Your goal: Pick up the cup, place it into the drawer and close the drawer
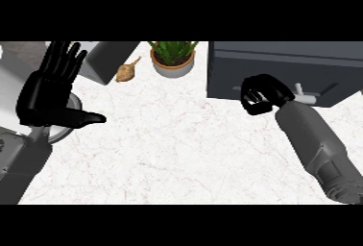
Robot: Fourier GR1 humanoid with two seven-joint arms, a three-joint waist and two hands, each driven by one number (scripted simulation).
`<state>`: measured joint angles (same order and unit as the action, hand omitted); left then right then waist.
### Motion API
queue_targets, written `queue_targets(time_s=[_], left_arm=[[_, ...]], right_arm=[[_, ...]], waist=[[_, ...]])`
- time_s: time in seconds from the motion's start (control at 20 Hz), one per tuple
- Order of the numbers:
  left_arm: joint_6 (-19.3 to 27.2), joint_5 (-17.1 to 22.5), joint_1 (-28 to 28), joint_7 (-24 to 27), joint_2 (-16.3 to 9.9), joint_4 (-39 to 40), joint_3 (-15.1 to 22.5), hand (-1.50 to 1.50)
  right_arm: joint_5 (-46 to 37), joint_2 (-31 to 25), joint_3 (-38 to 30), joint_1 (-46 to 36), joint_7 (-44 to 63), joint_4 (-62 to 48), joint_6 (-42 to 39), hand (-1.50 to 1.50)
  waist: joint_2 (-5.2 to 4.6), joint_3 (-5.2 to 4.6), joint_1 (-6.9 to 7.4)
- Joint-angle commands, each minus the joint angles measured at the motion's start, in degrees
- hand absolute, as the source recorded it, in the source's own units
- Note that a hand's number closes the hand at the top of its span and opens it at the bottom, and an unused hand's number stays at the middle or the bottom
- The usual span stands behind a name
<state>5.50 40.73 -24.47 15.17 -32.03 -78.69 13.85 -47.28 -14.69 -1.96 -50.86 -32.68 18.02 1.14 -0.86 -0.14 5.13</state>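
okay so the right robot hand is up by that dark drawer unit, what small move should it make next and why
Probably push the drawer unit shut. The right robot hand sits curled against its front beside the white handle, and no cup shows on the counter. Whether the cup is inside is hidden.

hands: i count two, the left hand [51, 93] well left of the drawer unit [284, 67], the right hand [261, 93] at its front
drawer units: one
potted plants: one [172, 57], just left of the unit
ginger roots: one [126, 72], left of the plant
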Motion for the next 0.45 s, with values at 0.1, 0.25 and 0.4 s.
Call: queue_targets(time_s=[0.1, 0.25, 0.4], left_arm=[[-1.55, -0.24, 0.81, 1.06, 0.8, 0.86, 0.38, -1.5], [-0.09, -1.04, 0.01, 1.59, 2.71, 1.14, 1.04, -1.5], [-1.37, -1.59, 2.01, 2.84, 2.75, 0.57, 1.81, -1.5]], right_arm=[[2.98, -6.43, -5.32, -6.42, 3.25, -2.83, 0.61, 1.5], [2.91, -5.48, -5.34, -5.94, 2.78, -3.56, 1.51, 1.5], [2.96, -5.47, -5.56, -6.75, 3.22, -4.09, 1.49, 1.5]], waist=[[-2.28, 0.39, 1.61], [-2.4, 0.41, 1.25], [-2.29, 0.37, 2.53]])
